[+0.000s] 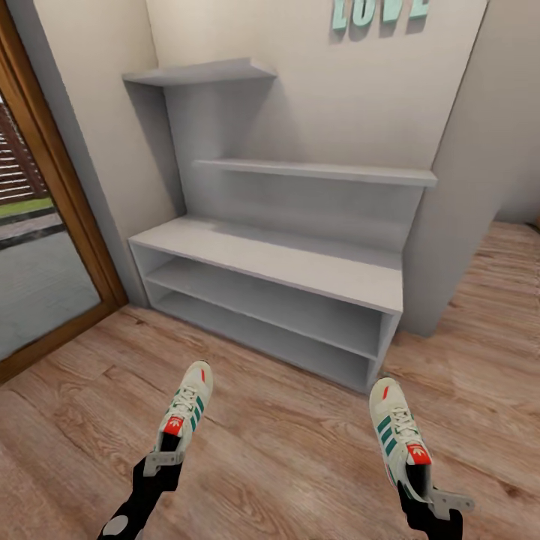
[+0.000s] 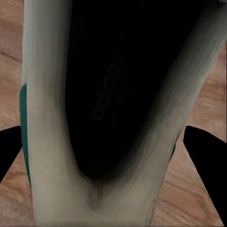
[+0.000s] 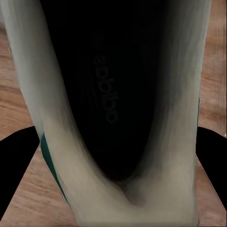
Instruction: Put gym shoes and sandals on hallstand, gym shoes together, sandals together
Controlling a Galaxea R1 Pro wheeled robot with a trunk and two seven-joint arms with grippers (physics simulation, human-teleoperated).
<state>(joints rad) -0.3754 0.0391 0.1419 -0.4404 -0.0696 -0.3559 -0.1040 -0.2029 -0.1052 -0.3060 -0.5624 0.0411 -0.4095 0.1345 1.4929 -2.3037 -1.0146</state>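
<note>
The corridor floor (image 1: pixel 285 442) was of light brown wood planks with clear grain, and it ran up to a pale wall. On the left stood a glass door in a brown wooden frame (image 1: pixel 71 202), with some grey ground and a bit of green behind it. Against the wall stood the hallstand (image 1: pixel 300 270) — a pale grey low bench with two open shelf rows under its top and two stepped wall shelves above. All its shelves and its top were bare. High on the wall were the teal letters "LOVE" (image 1: pixel 379 13), cut off by the edge of the view.

Both gym shoes were off the floor, in front of the hallstand and well apart from each other. The left gym shoe (image 1: pixel 186 411) was held at its heel by the left gripper (image 1: pixel 163 459), toe pointing toward the rack. The right gym shoe (image 1: pixel 399 435) was held in the same way by the right gripper (image 1: pixel 431 499). Each claw was spread wide around the heel of its shoe.

From the left wrist, the dark inside of the left shoe (image 2: pixel 113 94) stood between the two black fingers (image 2: pixel 205 156), with the wood below. From the right wrist it looked the same — the right shoe (image 3: pixel 118 94) between the fingers (image 3: pixel 16 161).
</note>
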